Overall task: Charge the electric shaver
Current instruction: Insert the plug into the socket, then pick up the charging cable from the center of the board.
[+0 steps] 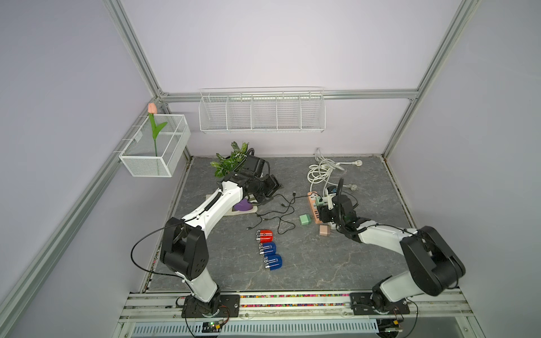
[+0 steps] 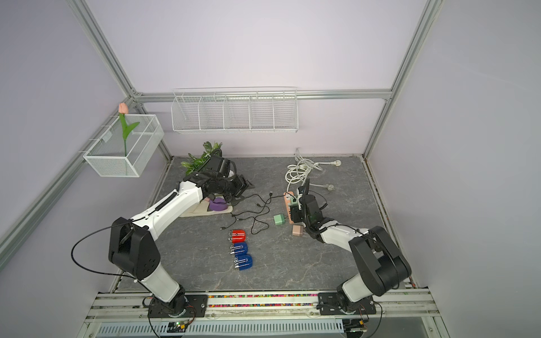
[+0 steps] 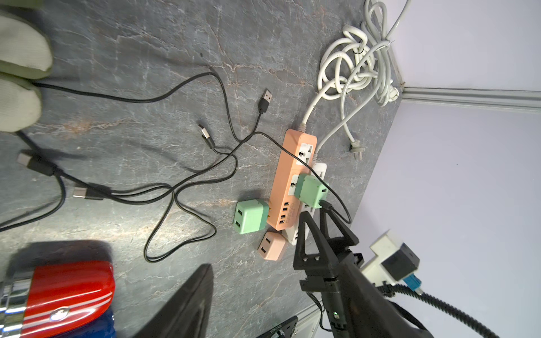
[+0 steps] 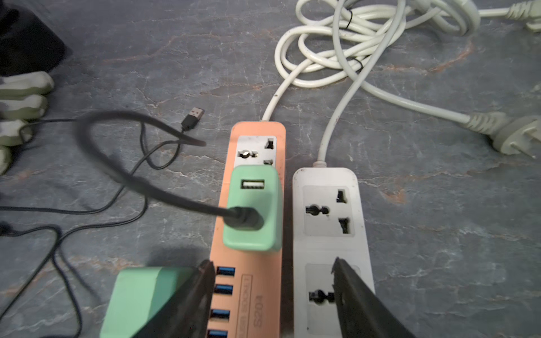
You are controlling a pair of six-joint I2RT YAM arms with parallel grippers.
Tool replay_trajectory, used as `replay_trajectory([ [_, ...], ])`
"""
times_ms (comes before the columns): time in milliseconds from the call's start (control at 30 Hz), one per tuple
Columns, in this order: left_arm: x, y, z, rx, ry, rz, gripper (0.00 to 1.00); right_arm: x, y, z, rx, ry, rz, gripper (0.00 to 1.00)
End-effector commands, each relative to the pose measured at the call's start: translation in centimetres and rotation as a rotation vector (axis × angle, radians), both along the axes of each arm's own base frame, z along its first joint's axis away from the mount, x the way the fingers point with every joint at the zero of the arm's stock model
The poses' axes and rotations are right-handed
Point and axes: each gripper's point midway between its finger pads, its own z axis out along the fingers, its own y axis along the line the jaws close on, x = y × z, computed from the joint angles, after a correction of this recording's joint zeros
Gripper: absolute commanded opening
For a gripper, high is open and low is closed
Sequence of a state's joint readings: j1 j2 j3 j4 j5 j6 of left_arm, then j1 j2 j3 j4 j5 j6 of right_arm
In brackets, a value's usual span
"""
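Note:
A red shaver (image 1: 265, 234) and two blue shavers (image 1: 268, 248) lie in a row at the middle front of the floor, with nothing plugged into them that I can see. A green adapter (image 4: 253, 210) sits in the orange power strip (image 4: 251, 292), and a black USB plug (image 4: 243, 218) is in its port. My right gripper (image 4: 272, 260) stands open just in front of that adapter, holding nothing. My left gripper (image 1: 270, 187) hovers open at the back left. Both of its fingers (image 3: 187, 304) show in the left wrist view, over bare floor.
A white power strip (image 4: 325, 210) lies against the orange one. A loose green adapter (image 1: 305, 219) and a pink one (image 1: 325, 230) lie beside them. Tangled black cables (image 1: 281, 210), coiled white cords (image 1: 322, 169), a plant (image 1: 231, 161) and a purple thing on a beige mat (image 1: 243, 206) lie around.

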State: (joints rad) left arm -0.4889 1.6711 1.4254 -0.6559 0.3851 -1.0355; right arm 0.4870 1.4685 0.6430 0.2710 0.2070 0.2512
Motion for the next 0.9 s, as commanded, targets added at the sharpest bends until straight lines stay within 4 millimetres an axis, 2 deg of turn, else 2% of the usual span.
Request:
replay_trajectory([
  [0, -0.1, 1.3, 0.1, 0.014, -0.011, 0.016, 0.70, -0.6, -0.5, 2.7, 0.052, -0.001, -0.052, 0.76],
  [100, -0.2, 2.3, -0.5, 0.020, 0.009, 0.037, 0.71, -1.5, -0.9, 4.4, 0.089, 0.015, -0.077, 0.77],
  [233, -0.6, 4.2, -1.3, -0.001, 0.062, 0.106, 0.71, -3.2, -0.2, 8.8, 0.086, 0.011, -0.054, 0.73],
  [367, -2.3, 6.7, -3.6, -0.013, 0.204, 0.222, 0.66, -4.7, 3.3, 11.7, 0.179, 0.112, -0.019, 0.67],
  [433, -3.0, 7.2, -4.8, -0.049, 0.252, 0.275, 0.65, -5.2, 6.8, 11.5, 0.247, 0.188, 0.055, 0.65],
  [500, -3.4, 7.8, -5.8, -0.082, 0.277, 0.328, 0.63, -6.0, 11.4, 11.1, 0.273, 0.252, 0.202, 0.63],
  [567, -3.8, 8.9, -6.7, -0.097, 0.313, 0.378, 0.62, -7.3, 16.2, 10.5, 0.227, 0.237, 0.407, 0.60],
  [633, -4.2, 10.0, -7.2, -0.099, 0.335, 0.412, 0.62, -7.6, 18.9, 9.6, 0.231, 0.225, 0.529, 0.60],
  [700, -4.7, 11.0, -7.5, -0.090, 0.347, 0.434, 0.62, -6.3, 19.5, 8.9, 0.233, 0.246, 0.545, 0.60],
  [800, -5.7, 12.1, -7.7, -0.065, 0.365, 0.449, 0.63, -3.4, 19.3, 7.9, 0.267, 0.365, 0.449, 0.60],
  [867, -6.3, 12.5, -7.9, -0.065, 0.375, 0.465, 0.64, -2.8, 19.8, 6.8, 0.297, 0.463, 0.400, 0.59],
])
